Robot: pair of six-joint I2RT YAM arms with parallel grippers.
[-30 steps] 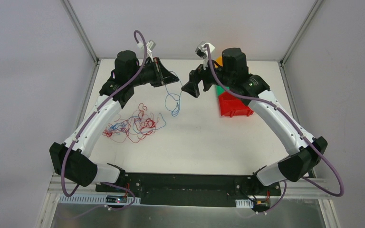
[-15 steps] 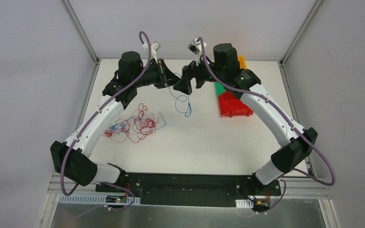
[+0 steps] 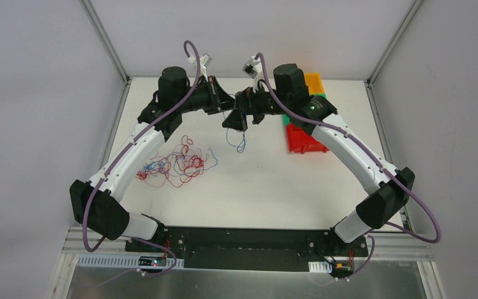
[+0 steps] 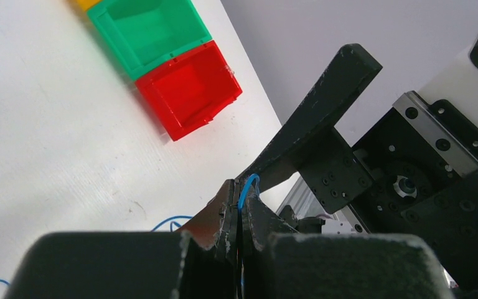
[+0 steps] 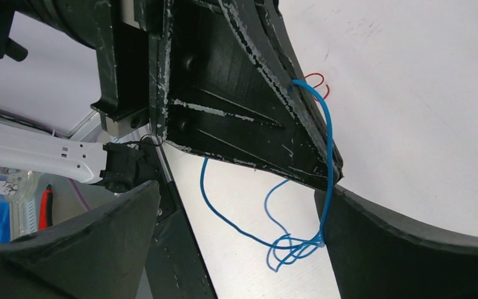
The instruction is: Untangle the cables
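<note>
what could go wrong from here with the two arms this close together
1. The open right end effector is spread right at the tip of the shut left end effector. Closing now might clamp the left one's fingers instead of the blue cable.
2. The cable is thin and pinched only at the tips, so a bump may free it.
3. Its hanging loops are bunched, so pulling could tighten a knot.

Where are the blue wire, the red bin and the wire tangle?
blue wire (image 5: 292, 244), right wrist view, its bunched loops.
red bin (image 4: 187, 84), left wrist view, bare floor.
wire tangle (image 3: 174, 163), top external view, its middle.
</note>
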